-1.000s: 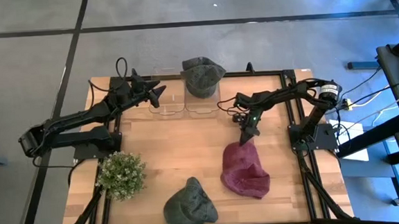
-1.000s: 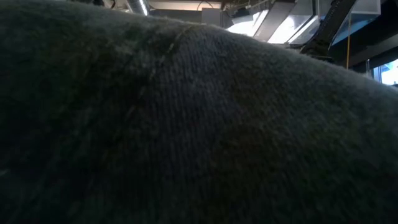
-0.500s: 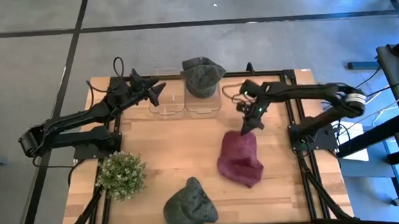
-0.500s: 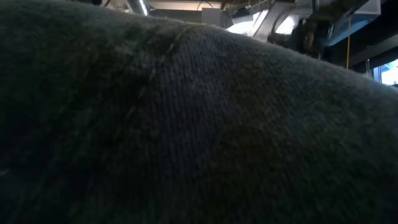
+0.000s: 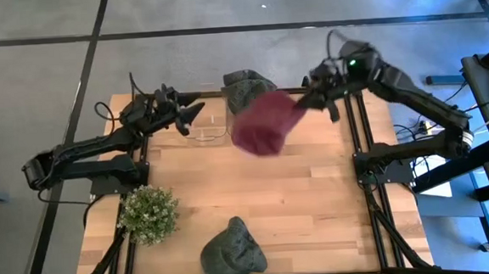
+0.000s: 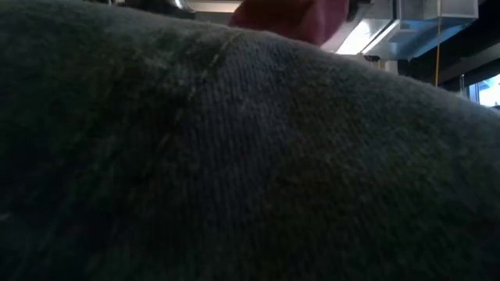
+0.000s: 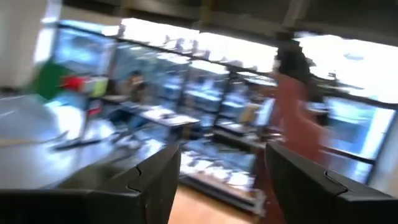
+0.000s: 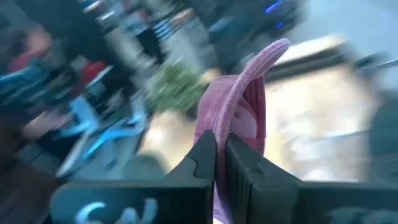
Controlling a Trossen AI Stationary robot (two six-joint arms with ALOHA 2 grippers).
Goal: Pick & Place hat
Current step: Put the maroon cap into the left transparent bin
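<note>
Right gripper clenched on brim edge of maroon hat; pinch at edge lets crown hang free, raised clear of table. Hat airborne at far side, just beside clear bins, presumably for drop there. Left gripper rising near bins, fingers spread, empty. Green hat on near edge, blocking low view.

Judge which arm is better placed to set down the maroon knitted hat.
Right. The right gripper is shut on the maroon knitted hat, holding it in the air near the clear containers. The left gripper is open, holding nothing.
</note>
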